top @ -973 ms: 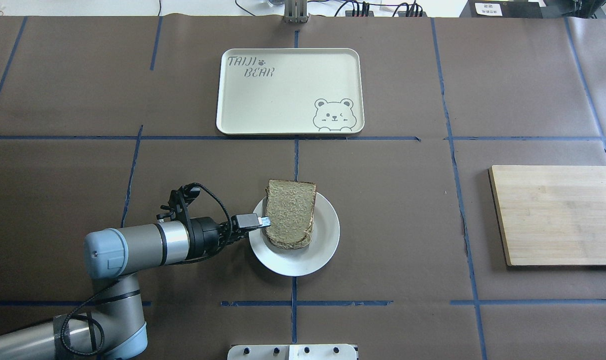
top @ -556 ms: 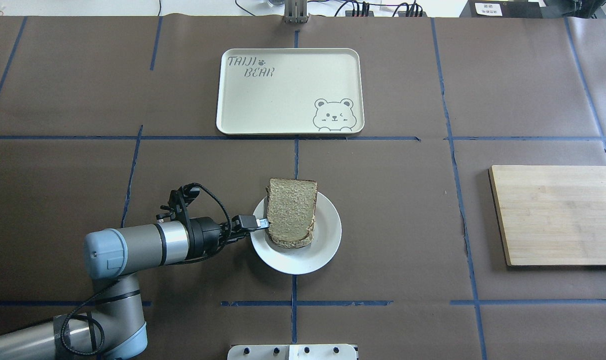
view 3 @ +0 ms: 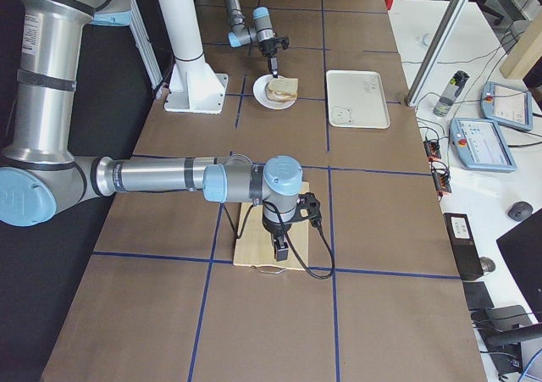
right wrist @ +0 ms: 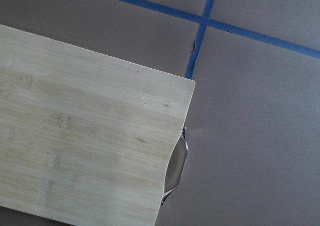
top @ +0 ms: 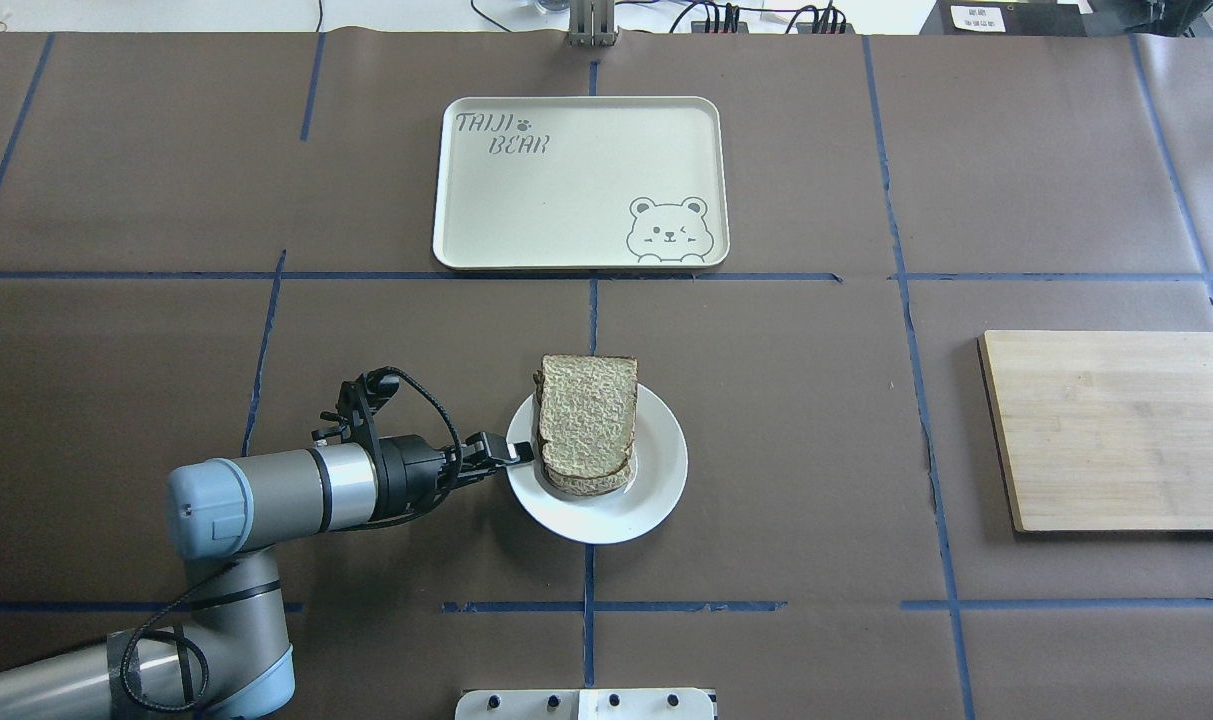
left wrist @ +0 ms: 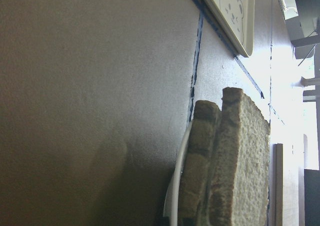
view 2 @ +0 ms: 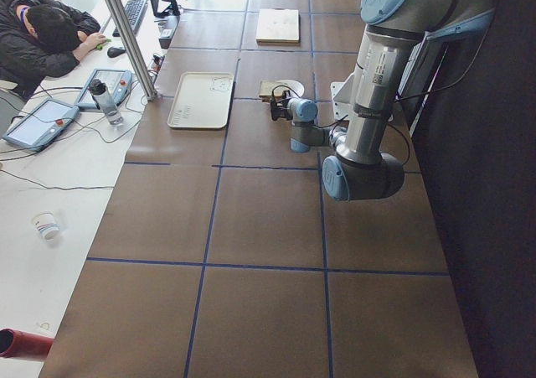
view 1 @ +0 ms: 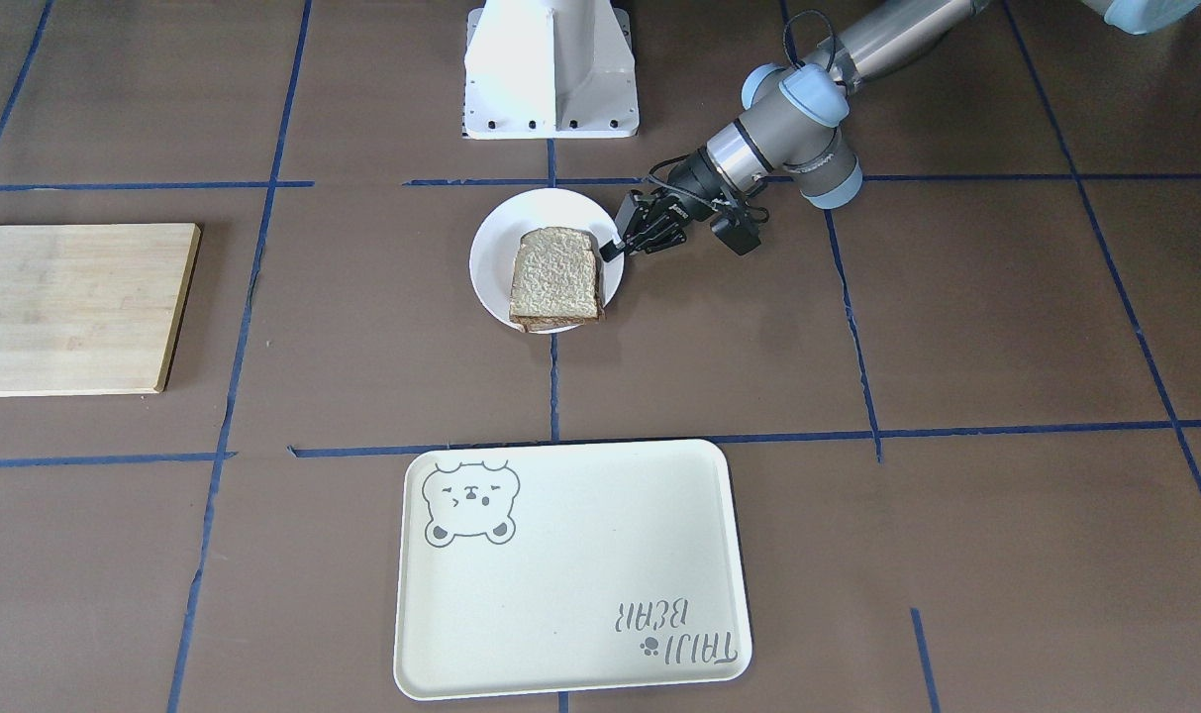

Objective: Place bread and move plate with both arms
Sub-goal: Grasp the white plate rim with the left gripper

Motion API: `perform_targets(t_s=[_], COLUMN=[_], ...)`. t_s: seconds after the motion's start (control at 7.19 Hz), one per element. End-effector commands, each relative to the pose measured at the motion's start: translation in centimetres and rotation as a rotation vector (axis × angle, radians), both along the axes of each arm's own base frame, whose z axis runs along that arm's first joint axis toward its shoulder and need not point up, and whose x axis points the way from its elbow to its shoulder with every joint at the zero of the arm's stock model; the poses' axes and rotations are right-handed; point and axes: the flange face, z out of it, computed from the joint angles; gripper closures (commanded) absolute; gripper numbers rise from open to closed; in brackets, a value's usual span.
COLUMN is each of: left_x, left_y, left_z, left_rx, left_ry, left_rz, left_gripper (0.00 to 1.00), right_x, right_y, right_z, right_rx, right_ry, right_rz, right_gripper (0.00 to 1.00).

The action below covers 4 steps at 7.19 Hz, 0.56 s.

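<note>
The bread (top: 586,420) lies on the white plate (top: 616,510) near the table's middle and looks like two stacked slices. My left gripper (top: 519,455) reaches in at a slant from the left and is shut on the plate's left rim, beside the bread's edge. In the front view the gripper (view 1: 612,248) meets the plate (view 1: 531,213) on its right side. The left wrist view shows the plate rim (left wrist: 175,201) and bread (left wrist: 240,156) close up, with no fingers in view. My right gripper (view 3: 280,251) hangs over the wooden board; I cannot tell if it is open.
The cream bear tray (top: 581,180) lies beyond the plate at the table's far side. A wooden cutting board (top: 1116,430) lies at the right, also in the right wrist view (right wrist: 75,136). The white base (view 1: 550,69) stands in front of the plate.
My left gripper's upper finger has come down onto the plate rim. The plate with the bread has shifted slightly to the right. The right arm has not visibly moved.
</note>
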Motion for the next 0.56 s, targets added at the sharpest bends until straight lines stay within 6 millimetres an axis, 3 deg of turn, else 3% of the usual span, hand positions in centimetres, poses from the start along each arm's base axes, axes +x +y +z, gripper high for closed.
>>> perform_targets(t_s=[0.0, 0.42], left_x=[-0.9, -3.1], left_y=[0.3, 0.4], left_z=[-0.7, -1.9], left_rx=[0.021, 0.001], left_ry=[0.069, 0.257], left_rz=[0.0, -0.032], left_gripper=[0.92, 0.95], right_x=[0.0, 0.0], right_y=[0.0, 0.0], right_z=[0.0, 0.0], right_rx=[0.0, 0.0], right_ry=[0.0, 0.0], right_rz=[0.0, 0.0], right_gripper=[0.0, 0.0])
